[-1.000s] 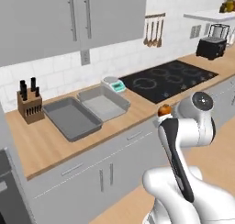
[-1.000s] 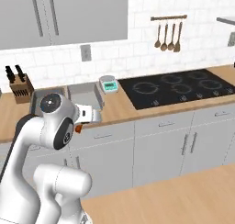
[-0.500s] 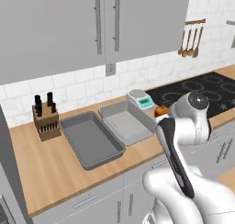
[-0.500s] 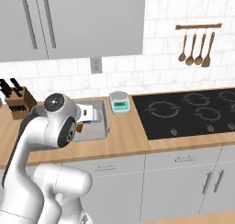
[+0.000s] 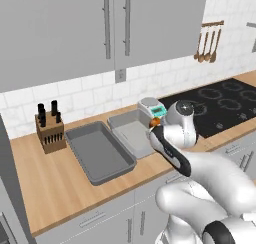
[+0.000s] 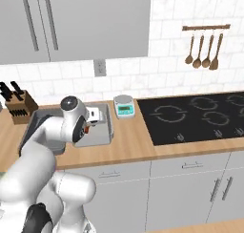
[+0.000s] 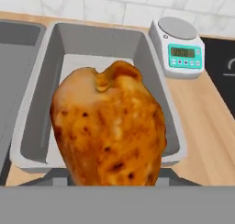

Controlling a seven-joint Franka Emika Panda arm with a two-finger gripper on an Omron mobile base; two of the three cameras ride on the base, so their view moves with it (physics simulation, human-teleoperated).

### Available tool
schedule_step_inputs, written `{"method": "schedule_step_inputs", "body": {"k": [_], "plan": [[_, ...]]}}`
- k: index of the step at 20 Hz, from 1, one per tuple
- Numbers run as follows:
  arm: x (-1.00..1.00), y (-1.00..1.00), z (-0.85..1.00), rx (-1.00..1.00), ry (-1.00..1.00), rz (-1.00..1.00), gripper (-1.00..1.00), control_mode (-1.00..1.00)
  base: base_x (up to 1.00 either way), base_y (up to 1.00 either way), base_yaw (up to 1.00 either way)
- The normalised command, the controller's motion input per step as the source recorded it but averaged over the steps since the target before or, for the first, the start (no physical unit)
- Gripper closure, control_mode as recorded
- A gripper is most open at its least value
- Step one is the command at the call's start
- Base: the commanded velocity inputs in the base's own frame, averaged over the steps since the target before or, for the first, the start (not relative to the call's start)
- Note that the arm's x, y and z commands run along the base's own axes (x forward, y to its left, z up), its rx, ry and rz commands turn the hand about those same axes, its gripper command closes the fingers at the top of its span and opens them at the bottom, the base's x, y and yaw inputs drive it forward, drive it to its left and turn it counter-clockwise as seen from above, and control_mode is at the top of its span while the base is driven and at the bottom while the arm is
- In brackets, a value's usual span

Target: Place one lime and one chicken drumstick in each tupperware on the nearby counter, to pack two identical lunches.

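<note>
Running along a white tiled wall, the light wooden counter sits over grey cabinet fronts with slim bar handles, and grey wall cupboards hang above it. A black cooktop is set into the counter on the right, with wooden spoons hanging from a rail over it. A knife block stands near the wall at the left end.

Two grey tupperware containers lie side by side on the wood: the left one and the right one, both with bare floors as far as they show. Just beside the right container stands a small kitchen scale with a teal display; its digits are too blurred to read.

The gripper hangs over the near edge of the right container, its fingers pinching the chicken drumstick, which looms orange-brown in the hand view above that container's floor.
</note>
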Motion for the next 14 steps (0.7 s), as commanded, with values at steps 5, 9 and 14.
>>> {"method": "schedule_step_inputs", "body": {"k": [5,9,14], "plan": [[1.00,0.36,-0.18,0.00,0.13,0.00,1.00,-1.00,0.00,0.00,0.00],[1.00,0.51,-0.76,0.00,0.19,0.00,1.00,-1.00,0.00,0.00,0.00],[0.76,0.22,-0.56,-0.02,0.06,0.00,-1.00,-1.00,0.00,0.00,0.00]]}}
